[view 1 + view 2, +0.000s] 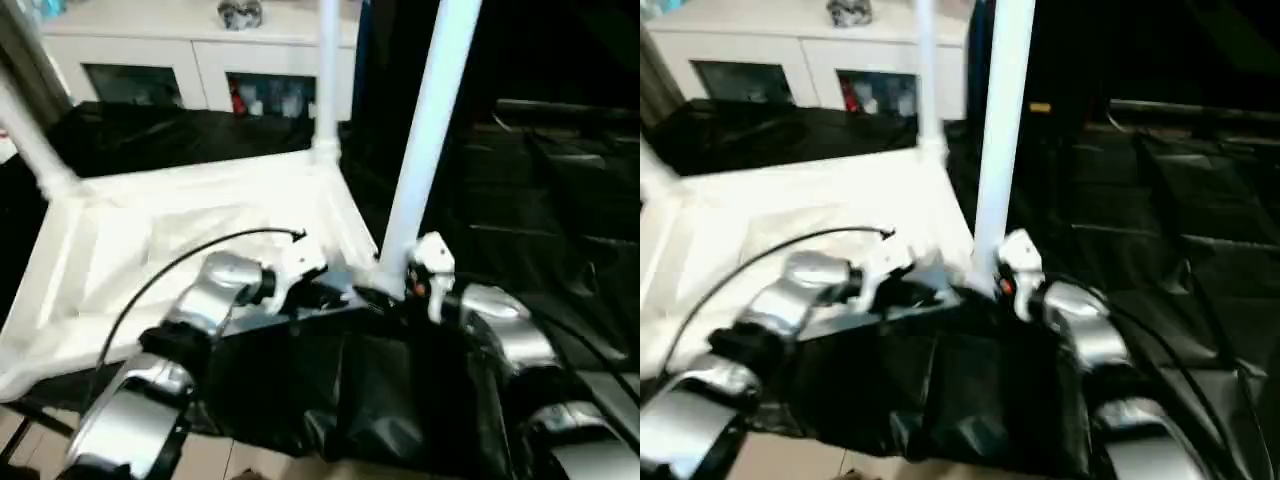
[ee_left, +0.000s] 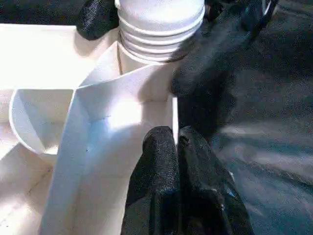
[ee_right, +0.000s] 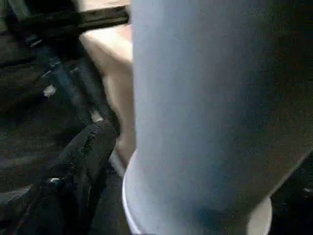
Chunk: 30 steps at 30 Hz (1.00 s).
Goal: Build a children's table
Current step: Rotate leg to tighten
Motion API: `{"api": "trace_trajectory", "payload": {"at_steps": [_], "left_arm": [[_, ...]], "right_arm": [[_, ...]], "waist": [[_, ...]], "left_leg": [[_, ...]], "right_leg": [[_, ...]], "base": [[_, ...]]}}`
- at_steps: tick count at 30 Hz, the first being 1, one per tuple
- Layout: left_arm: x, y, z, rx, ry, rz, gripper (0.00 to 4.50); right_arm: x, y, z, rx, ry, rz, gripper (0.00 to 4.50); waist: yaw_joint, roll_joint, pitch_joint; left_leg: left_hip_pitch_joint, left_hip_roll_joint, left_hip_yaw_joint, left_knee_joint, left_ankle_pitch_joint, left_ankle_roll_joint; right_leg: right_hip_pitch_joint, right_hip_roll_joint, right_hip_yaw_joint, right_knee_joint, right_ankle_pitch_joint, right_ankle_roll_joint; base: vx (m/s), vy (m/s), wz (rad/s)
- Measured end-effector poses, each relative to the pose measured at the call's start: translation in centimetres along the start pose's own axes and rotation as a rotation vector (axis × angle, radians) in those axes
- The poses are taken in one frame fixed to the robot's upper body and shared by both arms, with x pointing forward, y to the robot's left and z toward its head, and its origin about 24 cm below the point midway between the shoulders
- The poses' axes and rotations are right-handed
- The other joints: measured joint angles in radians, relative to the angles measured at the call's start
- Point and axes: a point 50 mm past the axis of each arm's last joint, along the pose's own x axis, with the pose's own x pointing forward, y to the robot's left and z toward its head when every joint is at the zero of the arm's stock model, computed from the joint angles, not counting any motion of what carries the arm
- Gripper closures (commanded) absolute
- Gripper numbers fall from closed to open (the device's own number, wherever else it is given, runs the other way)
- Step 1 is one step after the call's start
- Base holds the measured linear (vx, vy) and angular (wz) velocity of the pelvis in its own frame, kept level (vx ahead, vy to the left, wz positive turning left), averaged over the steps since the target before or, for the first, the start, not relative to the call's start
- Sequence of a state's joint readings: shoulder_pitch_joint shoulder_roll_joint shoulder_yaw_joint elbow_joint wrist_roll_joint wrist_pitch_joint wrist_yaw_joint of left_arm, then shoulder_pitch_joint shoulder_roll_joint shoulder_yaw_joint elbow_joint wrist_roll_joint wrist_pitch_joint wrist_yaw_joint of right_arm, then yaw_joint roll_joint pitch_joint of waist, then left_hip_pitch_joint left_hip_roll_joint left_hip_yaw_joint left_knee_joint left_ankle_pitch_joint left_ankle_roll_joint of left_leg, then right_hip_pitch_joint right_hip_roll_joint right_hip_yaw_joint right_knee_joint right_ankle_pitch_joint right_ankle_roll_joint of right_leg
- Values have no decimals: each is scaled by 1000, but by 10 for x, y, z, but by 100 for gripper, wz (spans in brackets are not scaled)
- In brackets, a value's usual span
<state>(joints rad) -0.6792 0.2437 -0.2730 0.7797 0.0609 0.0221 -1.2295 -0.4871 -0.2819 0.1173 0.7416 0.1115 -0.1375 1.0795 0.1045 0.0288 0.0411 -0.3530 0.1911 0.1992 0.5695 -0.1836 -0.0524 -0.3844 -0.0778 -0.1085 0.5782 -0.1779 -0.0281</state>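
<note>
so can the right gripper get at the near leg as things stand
Probably yes. The right gripper sits right at the base of the near leg, which stands upright in the table top's corner socket. Nothing lies between them. The left gripper pinches the rim nearby, off to the side.

The children's table (image 1: 200,215) is showing all white, its upright legs (image 1: 430,130) too. Glossy black sheeting (image 1: 540,220) is covering the worktop. The forearms (image 1: 505,325) are gleaming silver, and the left end effector (image 2: 177,147) is showing matte black fingers (image 2: 159,171).
</note>
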Motion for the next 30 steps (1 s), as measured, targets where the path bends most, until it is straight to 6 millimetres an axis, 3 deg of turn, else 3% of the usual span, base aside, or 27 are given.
{"api": "trace_trajectory", "payload": {"at_steps": [4,8,20,23,30], "left_arm": [[-6,-3,-2,5,13,-66,450],[-10,-6,-4,10,24,-126,450],[-11,-10,-5,21,36,-181,450],[-10,-6,-5,7,26,-101,450],[12,8,8,-35,19,132,450]], "right_arm": [[-7,7,1,-18,22,124,57],[-14,12,1,-14,46,215,89],[-17,18,1,18,53,278,173],[-10,13,0,51,19,172,174],[9,-14,0,157,-38,-236,177]], "waist": [[10,-1,1],[15,-1,1],[31,-2,0],[30,-3,0],[-2,-7,1]], "left_leg": [[0,0,0,0,0,0],[-2,0,0,0,0,0],[-2,0,0,0,0,0],[0,0,0,1,0,0],[2,-1,0,1,0,0]], "right_leg": [[0,0,0,0,0,0],[0,0,0,0,-1,1],[0,0,1,0,-1,1],[0,0,1,1,-1,1],[1,0,2,0,-3,5]], "base": [[0,0,0],[0,0,0],[0,0,0],[0,0,0],[0,0,0]]}}
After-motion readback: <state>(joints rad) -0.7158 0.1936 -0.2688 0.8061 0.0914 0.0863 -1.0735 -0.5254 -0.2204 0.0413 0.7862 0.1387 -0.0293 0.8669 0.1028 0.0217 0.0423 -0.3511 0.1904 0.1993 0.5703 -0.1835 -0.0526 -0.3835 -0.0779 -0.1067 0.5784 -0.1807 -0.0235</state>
